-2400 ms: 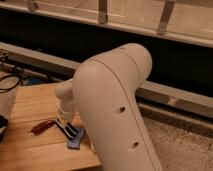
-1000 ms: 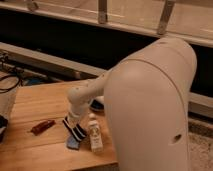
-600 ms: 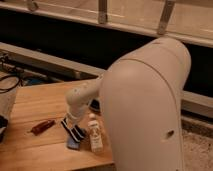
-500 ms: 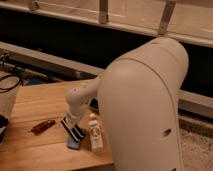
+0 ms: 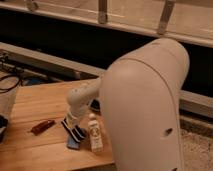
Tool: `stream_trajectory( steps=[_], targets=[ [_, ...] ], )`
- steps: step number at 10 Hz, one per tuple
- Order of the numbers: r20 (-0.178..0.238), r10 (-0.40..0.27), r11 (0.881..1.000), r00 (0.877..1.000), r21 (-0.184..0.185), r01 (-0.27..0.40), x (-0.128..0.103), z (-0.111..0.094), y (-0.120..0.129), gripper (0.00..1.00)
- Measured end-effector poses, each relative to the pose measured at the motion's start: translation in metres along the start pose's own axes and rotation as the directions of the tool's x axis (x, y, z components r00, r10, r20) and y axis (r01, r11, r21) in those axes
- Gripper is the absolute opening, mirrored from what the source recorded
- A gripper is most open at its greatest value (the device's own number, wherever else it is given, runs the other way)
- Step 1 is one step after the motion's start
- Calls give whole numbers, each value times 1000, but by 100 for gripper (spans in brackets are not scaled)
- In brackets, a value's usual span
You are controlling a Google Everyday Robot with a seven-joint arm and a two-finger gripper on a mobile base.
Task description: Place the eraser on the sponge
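At the far left edge of the wooden table (image 5: 45, 102), a black cable (image 5: 10, 82); nearer, a reddish-brown tool (image 5: 42, 126). Just right, the gripper (image 5: 74, 132), low over a flat blue block (image 5: 73, 143) by the near edge. Eraser or sponge, clamped or spread: cannot tell. Beside it, a small upright white bottle (image 5: 94, 134). Rightmost, the bulky white arm (image 5: 150, 105).
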Motion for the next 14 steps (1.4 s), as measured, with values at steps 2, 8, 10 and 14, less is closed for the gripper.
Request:
stream_trajectory(
  steps=[2, 8, 10, 14],
  targets=[
    [-1, 0, 1000, 1000, 1, 0, 2, 1, -2, 13],
    [2, -13, 1000, 1000, 2, 13, -2, 5, 2, 30],
    [-1, -21, 1000, 1000, 1, 21, -3, 7, 5, 35],
    [2, -25, 1000, 1000, 3, 25, -4, 7, 5, 33]
  ],
)
